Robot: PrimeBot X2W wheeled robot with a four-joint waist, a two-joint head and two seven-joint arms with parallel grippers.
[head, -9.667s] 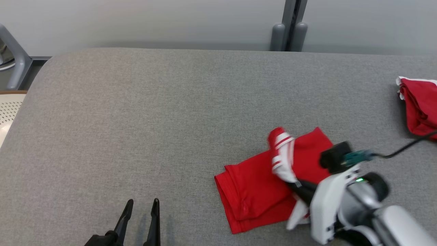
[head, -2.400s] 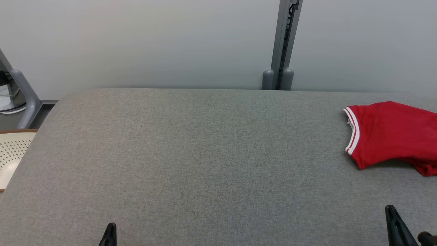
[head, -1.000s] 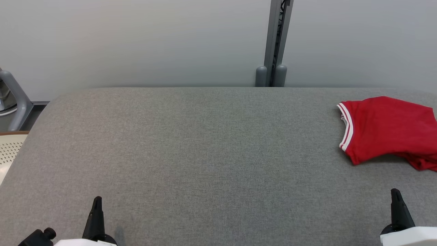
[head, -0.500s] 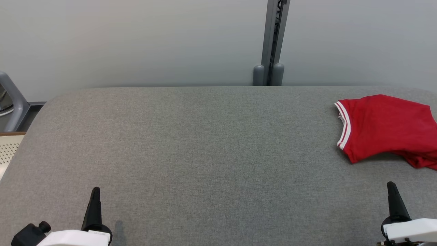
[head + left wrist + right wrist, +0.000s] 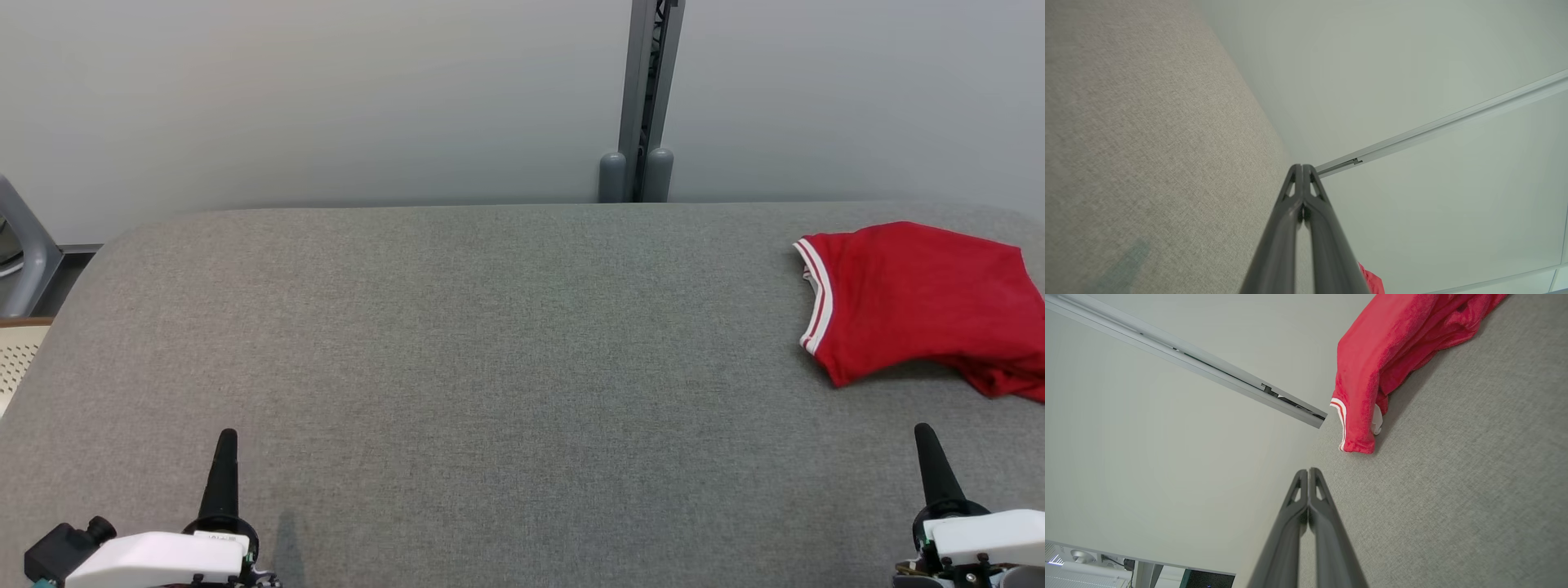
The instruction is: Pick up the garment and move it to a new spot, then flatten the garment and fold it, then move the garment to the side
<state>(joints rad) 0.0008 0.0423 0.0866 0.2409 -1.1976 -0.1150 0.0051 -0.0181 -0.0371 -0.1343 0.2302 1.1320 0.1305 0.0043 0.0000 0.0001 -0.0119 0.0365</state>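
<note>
Plainly, both pairs of fingers are closed on nothing. The left fingers (image 5: pixel 226 445) point away from the robot over the near left part of the bench (image 5: pixel 490 327); in the left wrist view (image 5: pixel 1302 169) the two dark tips press together with no cloth between them. The right fingers (image 5: pixel 924 441) stand the same way at the near right, and the right wrist view (image 5: pixel 1308 473) shows them shut tip to tip, clear of any fabric.

Outward from the right fingers, the red shirt (image 5: pixel 922 302) lies at the far right of the bench, apart from both pairs of fingers. Its white-striped trim faces left, its main panel looks fairly flat, and its near right corner is bunched. From the right wrist (image 5: pixel 1384 355) it appears as a layered bundle resting on the grey cloth surface, one edge lapping over another. The middle and left of the bench carry nothing; a grey post (image 5: pixel 645 90) rises against the pale wall behind the far edge.

By my reading, the step in hand is the last one, moving the folded shirt to the side, and it looks done or nearly so: the shirt sits off to the right and neither arm holds it. If the bunched corner counts as a fault, the next move falls to the right fingers, which would need to open, reach far and right, and pinch only that loose edge without dragging the stacked layers apart.
</note>
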